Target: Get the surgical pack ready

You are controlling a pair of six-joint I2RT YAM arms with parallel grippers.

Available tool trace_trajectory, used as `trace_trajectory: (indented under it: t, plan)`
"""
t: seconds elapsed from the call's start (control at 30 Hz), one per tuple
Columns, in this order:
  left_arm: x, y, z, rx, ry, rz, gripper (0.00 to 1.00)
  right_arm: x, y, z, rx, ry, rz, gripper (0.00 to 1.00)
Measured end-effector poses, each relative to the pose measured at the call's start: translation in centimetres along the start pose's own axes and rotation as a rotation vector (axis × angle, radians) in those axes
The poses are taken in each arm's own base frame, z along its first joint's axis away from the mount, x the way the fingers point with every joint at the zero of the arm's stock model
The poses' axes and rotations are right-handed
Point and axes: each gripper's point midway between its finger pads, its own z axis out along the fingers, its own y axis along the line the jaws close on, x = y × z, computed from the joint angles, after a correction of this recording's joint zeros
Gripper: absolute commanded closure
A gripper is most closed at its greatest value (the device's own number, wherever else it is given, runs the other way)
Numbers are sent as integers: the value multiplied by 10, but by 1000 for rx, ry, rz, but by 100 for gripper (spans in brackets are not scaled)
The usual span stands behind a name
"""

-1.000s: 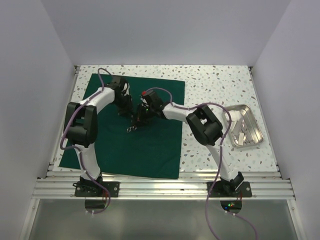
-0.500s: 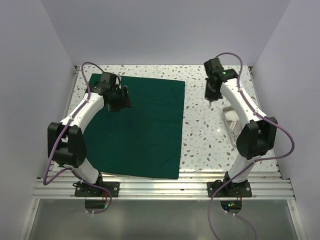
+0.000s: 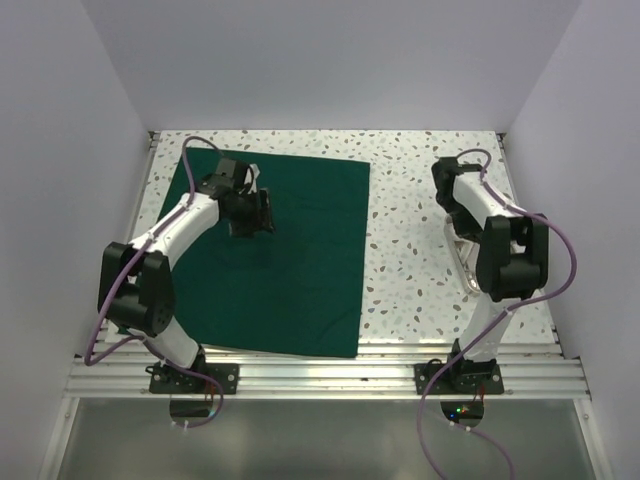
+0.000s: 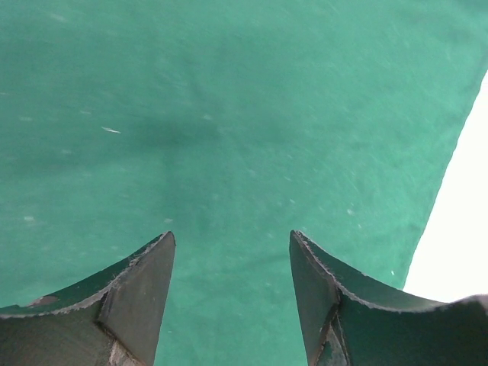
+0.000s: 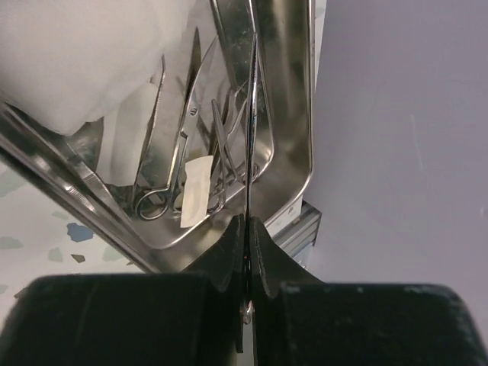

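Instruments (image 5: 229,145) and gauze (image 5: 76,53) crowd the steel tray (image 5: 297,114), apart from green cloth (image 3: 300,270).

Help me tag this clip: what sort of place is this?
Likely a robot cell staged for surgical prep: white walls around a speckled table, a green cloth, a steel tray of instruments.

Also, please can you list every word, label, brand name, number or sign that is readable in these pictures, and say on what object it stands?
No text is readable in any view.
Green cloth: plain, no print.
Steel tray: no stamp visible.
White strip in the tray: looks blank.
Left arm and right arm: any marking is too small to read.
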Motion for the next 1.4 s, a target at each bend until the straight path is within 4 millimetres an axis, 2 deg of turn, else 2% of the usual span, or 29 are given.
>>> trace_trajectory:
  t: [0.17,0.27,0.4,0.5,0.57,0.83,1.03,1.17,1.3,1.4]
  plan:
    - [11,-18,2,30,25,43,36,4,-3,9,-24,27,14,40]
    - [18,-24,7,35,45,61,36,5,4,9,-71,34,29,32]
    - [29,-30,17,38,87,82,36,-3,14,0,-163,12,69,31]
    - [34,-33,21,44,101,91,36,-19,6,-10,-183,-30,141,35]
    - [34,-34,22,48,104,92,36,-26,-2,-8,-183,-38,207,34]
    - [41,-40,26,74,119,103,38,-16,-38,44,-152,38,401,33]
    - [65,-30,33,53,173,101,38,-17,-23,77,-189,65,391,31]
    - [68,-29,34,52,178,102,38,-16,-14,98,-230,92,386,31]
    - [70,-32,33,59,183,109,38,-16,-18,105,-252,90,393,36]
    - [71,-34,33,66,187,114,38,-19,-6,111,-313,94,395,40]
